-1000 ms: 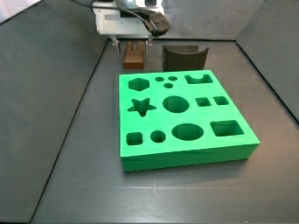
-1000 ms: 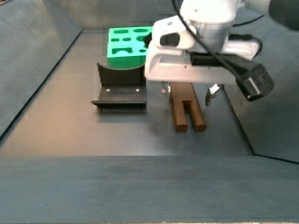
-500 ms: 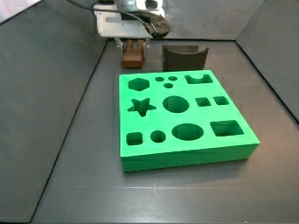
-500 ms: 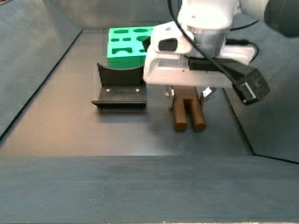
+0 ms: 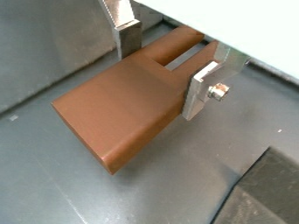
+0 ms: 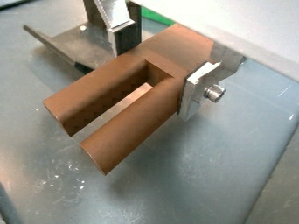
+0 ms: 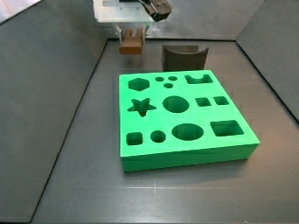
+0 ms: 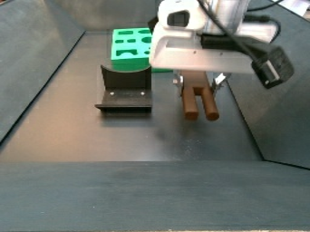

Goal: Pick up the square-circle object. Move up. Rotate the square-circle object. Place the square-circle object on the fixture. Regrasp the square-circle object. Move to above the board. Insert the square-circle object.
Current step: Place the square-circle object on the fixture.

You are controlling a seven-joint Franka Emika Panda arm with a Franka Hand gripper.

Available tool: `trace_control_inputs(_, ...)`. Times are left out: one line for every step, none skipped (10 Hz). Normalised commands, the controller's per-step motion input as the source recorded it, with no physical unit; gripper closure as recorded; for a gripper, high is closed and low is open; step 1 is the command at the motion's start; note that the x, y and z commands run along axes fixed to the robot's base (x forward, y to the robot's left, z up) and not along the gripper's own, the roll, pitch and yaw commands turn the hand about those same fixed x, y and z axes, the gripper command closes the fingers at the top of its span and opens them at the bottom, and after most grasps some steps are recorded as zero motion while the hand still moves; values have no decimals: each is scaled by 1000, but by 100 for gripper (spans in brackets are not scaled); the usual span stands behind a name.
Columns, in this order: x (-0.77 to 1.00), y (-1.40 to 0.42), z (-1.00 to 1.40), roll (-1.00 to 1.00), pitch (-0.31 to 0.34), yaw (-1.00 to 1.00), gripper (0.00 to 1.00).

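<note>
Wrist views showed the gripper (image 6: 162, 63) pinching the object (image 6: 128, 101) across its solid end — prongs free; it hung clear of the bench (image 8: 133, 145), right of the fixture (image 8: 123, 88), likely for rotating.

The gripper (image 8: 198, 83) hangs above the floor, wrist pointing straight down, both silver fingers (image 6: 201, 83) pressed flat against the square-circle object (image 6: 122, 103) gripped between them, clear in both wrist views.

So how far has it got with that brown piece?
Picked up: the gripper jaws are shut on the brown piece, which hangs above the floor. Lifting seems under way. Left: turning it, setting it on the fixture, regrasping, then inserting it into the board.
</note>
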Motion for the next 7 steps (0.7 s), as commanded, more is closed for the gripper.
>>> trace_control_inputs(0,0,1000,0,0,0,100)
trace_control_inputs(-6,-1,1000,2,8,1,100)
trace_control_inputs(-15,0,1000,7,22,1,100)
trace_control_inputs(-17,3,1000,17,29,-1,100)
trace_control_inputs(-18,5,1000,27,43,-4,100)
trace_control_inputs(-22,7,1000,44,54,-9,100)
trace_control_inputs(-26,9,1000,57,59,-9,100)
